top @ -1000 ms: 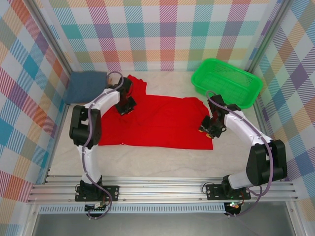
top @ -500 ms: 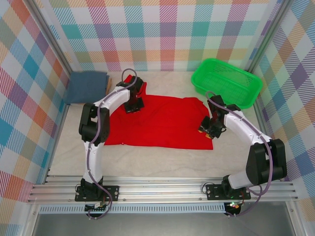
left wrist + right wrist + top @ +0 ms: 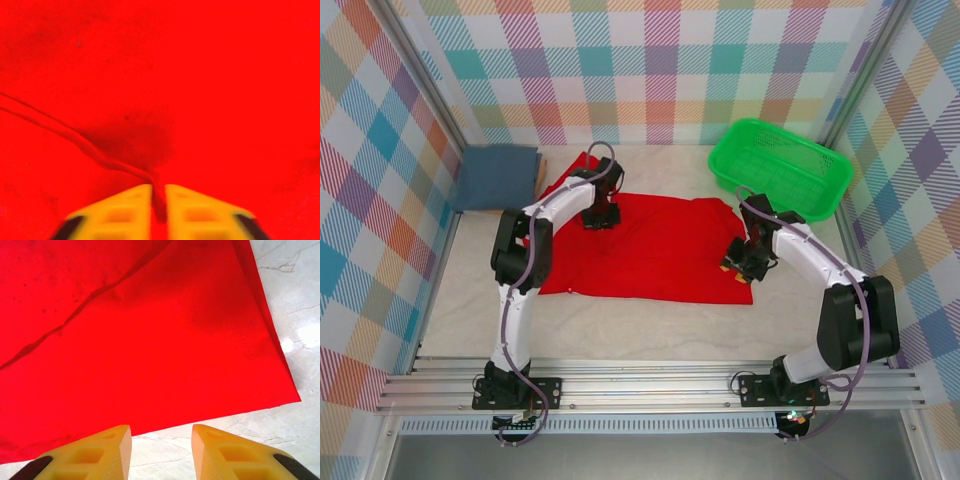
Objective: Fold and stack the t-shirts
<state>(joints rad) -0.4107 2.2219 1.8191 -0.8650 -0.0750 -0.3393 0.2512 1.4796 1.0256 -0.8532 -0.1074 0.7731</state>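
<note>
A bright red t-shirt lies spread flat across the middle of the table. My left gripper is low on its far left part. In the left wrist view its yellow fingers stand close together, and a raised ridge of the red t-shirt lies loose in the narrow gap at my left gripper. My right gripper hovers at the shirt's near right corner. In the right wrist view my right gripper is open over bare table, just short of the hem of the red t-shirt. A slate-blue t-shirt lies folded at the far left.
A green mesh basket stands at the far right, close behind my right arm. Plaid walls close in the table on three sides. The pale tabletop runs bare between the shirt and the arm bases.
My left gripper has moved right along the shirt's far edge, the red cloth staying where it was. The right arm has hardly shifted.
</note>
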